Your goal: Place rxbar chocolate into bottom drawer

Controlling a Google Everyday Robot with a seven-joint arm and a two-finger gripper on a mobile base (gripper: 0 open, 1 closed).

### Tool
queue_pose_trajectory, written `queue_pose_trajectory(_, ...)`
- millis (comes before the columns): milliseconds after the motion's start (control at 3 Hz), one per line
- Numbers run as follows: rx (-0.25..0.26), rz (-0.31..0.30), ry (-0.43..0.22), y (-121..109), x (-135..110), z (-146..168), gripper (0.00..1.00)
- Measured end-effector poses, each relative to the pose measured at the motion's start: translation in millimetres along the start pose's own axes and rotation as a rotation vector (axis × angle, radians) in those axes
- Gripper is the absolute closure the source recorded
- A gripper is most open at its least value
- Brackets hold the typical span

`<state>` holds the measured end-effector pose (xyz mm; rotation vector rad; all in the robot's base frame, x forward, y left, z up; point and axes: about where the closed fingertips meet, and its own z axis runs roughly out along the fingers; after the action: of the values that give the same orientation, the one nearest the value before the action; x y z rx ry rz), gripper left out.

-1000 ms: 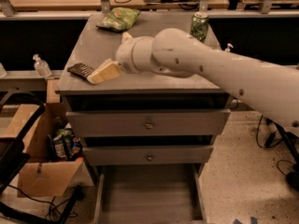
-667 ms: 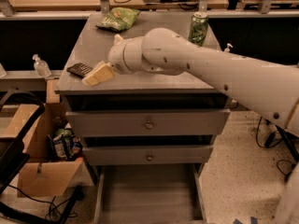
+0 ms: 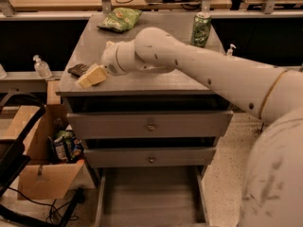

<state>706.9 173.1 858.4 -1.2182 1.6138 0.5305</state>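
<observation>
- Cabinet (image 3: 85, 41) — reference landmark. Its flat top serves as the staging surface, and the chip bag, can and bar lie on it.
- Arm (image 3: 213, 74) — reaches in from the cabinet's right side and crosses the top diagonally toward the front-left corner. Judged reason: the target item sits at that corner.
- Bottom drawer (image 3: 149, 197) — lowest level of the cabinet, pulled out, planked floor exposed. It stands open to receive the item from above.
- Upper drawers (image 3: 118, 124) — two knobbed fronts below the cabinet top, both closed, so nothing overhangs the bottom drawer.
- Chip bag (image 3: 120, 19) — back-left on the cabinet top, well apart from the work area.
- Can (image 3: 201, 30) — upright, back-right on the cabinet top, behind the arm.
- Gripper (image 3: 92, 75) — low over the front-left corner of the cabinet top, just beside or touching the bar. It is released, not clenched.
- Rxbar chocolate (image 3: 77, 70) — lies flat near the cabinet top's left edge and is not lifted. Its long axis appears roughly parallel to the cabinet front, slightly skewed. One end points to the left edge; the other is hidden by the gripper.
</observation>
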Motion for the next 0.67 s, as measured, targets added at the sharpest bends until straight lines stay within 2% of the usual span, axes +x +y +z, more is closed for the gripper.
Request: queue_pose_trajectory(667,-0.083,0.062,0.026,7.1,8.7,17.0,0.00)
